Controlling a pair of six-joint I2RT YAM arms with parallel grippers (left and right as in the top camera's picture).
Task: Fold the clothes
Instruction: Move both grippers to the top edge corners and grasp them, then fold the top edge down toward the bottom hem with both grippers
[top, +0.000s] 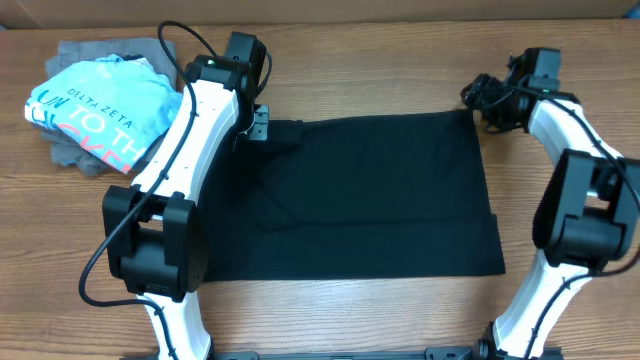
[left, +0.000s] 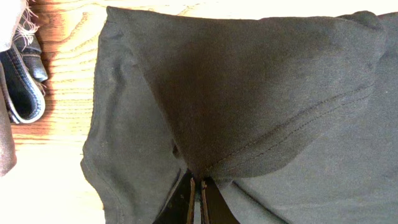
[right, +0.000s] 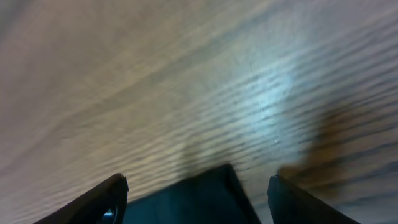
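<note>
Right up against the left wrist lens, the left gripper (left: 198, 198) is pinched tight on a ridge of the black T-shirt (left: 261, 87). Its two dark fingers are pressed together, with the fabric bunched and tented up from between them and a stitched hem curving across the raised fold. Bare wooden table (left: 56, 130) shows to the left of the cloth, and a frayed scrap of cloth (left: 22, 81) sits at that view's left edge. From overhead, the T-shirt lies spread flat across the middle of the table as a broad dark rectangle, and this gripper holds it at the far left corner. Over on the other side, the right gripper (right: 198, 182) hangs wide open, jaws well apart, above the T-shirt's far right corner; that wrist view is blurred, so contact can't be called. At the table's far left, the light blue printed shirt (top: 100, 110) lies on top of the grey garment (top: 75, 155), well apart from the black T-shirt.
</note>
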